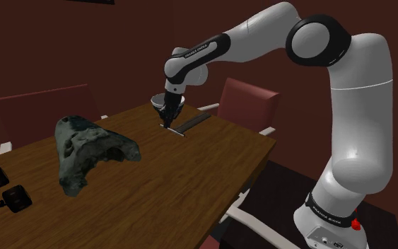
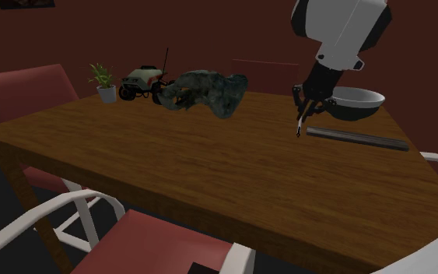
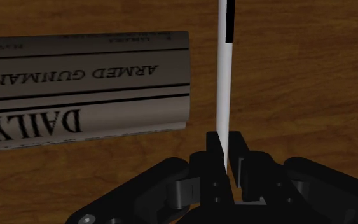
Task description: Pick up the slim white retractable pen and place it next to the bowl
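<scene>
One pen point(image 3: 224, 83) clamped in my pincer point(image 3: 227, 149)
Shut tight on its white barrel; folded newspaper point(image 3: 82, 89) lies just beside on wooden surface point(image 2: 170, 163), bowl point(image 2: 357, 103) near

**A:** Entry one, the arm?
**B:** white Franka arm with dark joints point(image 1: 356, 120): rises upright from the box stand point(image 1: 328, 239), bends at the shoulder, forearm slanting down and away from the stand.
**A:** Entry two, the hand?
**B:** all-black two-finger gripper point(image 1: 167, 114): furthest from the stand, pointing down. Black fingers point(image 3: 212, 149) clasped on a slim white pen with a black band point(image 3: 223, 89), one at each side.
</scene>
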`<state>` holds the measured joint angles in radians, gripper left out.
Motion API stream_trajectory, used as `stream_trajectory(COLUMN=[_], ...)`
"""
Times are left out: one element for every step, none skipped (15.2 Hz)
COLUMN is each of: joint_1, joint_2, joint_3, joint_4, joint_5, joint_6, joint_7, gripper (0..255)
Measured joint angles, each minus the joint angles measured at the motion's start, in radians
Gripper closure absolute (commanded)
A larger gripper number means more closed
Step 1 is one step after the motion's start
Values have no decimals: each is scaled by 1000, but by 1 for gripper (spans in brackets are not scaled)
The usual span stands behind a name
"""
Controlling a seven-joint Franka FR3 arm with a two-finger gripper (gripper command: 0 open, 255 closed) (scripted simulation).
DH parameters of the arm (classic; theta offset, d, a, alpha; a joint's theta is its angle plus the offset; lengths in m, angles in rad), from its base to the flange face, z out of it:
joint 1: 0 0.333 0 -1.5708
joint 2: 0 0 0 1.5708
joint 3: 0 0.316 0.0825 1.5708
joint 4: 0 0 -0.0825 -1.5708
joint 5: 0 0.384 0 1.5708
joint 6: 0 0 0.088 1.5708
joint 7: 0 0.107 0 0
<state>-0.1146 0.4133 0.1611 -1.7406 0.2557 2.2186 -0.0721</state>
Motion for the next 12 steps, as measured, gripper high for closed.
stream_trajectory(joint_1=[0,0,0,0,0,0,0,0,-3,-6,-11,-16], joint_2=[0,0,0,0,0,0,0,0,-8,-21,-36,-48], joint_3=[0,0,0,0,0,0,0,0,-1,-2,-4,-5], joint_4=[0,0,0,0,0,0,0,0,2,9,21,30], joint_5=[0,0,0,0,0,0,0,0,0,0,-1,-1], joint_6=[0,0,0,0,0,0,0,0,-11,-31,-57,-78], joint_7=[0,0,0,0,0,0,0,0,-1,0,1,1], gripper=[255,0,0,0,0,0,0,0,0,0,0,0])
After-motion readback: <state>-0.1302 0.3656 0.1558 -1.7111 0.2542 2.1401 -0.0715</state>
